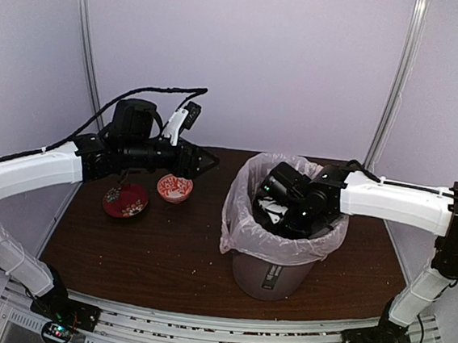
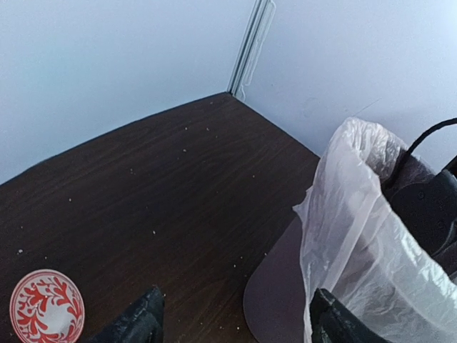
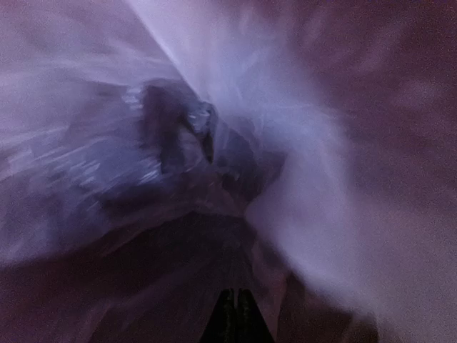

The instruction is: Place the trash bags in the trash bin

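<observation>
The mauve-brown trash bin (image 1: 275,277) stands at the right middle of the table. The pale translucent trash bag (image 1: 244,222) lines it, its edge folded out over the rim. My right gripper (image 1: 272,212) reaches down inside the bag-lined bin. In the right wrist view its fingertips (image 3: 235,314) are pressed together, with blurred bag film (image 3: 143,157) all around. My left gripper (image 1: 210,160) is open and empty, held above the table left of the bin. In the left wrist view it (image 2: 232,325) looks at the bag (image 2: 357,236) and bin wall (image 2: 278,300).
Two small red-patterned bowls (image 1: 126,200) (image 1: 175,188) sit on the left of the dark wood table (image 1: 164,254), below my left arm. One shows in the left wrist view (image 2: 46,306). White walls and metal posts enclose the back and sides.
</observation>
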Tool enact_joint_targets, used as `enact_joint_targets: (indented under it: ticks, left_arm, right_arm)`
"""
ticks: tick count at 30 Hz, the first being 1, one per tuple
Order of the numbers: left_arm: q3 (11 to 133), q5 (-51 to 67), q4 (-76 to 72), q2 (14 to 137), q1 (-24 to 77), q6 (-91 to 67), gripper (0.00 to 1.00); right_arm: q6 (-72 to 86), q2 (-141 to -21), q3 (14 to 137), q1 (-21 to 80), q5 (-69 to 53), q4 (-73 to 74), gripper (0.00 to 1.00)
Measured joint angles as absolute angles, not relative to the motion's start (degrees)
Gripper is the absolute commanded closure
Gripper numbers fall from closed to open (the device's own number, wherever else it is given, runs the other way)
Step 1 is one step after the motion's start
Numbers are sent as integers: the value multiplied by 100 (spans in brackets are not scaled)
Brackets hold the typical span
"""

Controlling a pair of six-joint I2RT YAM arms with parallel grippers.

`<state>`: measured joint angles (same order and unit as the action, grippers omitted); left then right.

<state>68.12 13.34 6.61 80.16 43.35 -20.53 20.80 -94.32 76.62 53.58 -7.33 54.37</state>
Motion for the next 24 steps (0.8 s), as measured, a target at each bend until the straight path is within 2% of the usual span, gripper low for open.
enact_joint_targets:
  ticks: [8,13,24]
  left_arm:
    - [6165,1490,405,7988,4335,-2152,28]
    - [5684,1822,268,7863,4335,-2204,27]
    - [5592,2639,-226,8097,4338,-2222,28]
  right_arm:
    - [1920,-10403,7712,5465,-746,5435,99]
    - [1859,-10442,7485,5489,-773,5360,99]
    - [1850,-10433,7376,5566,-792,5306,99]
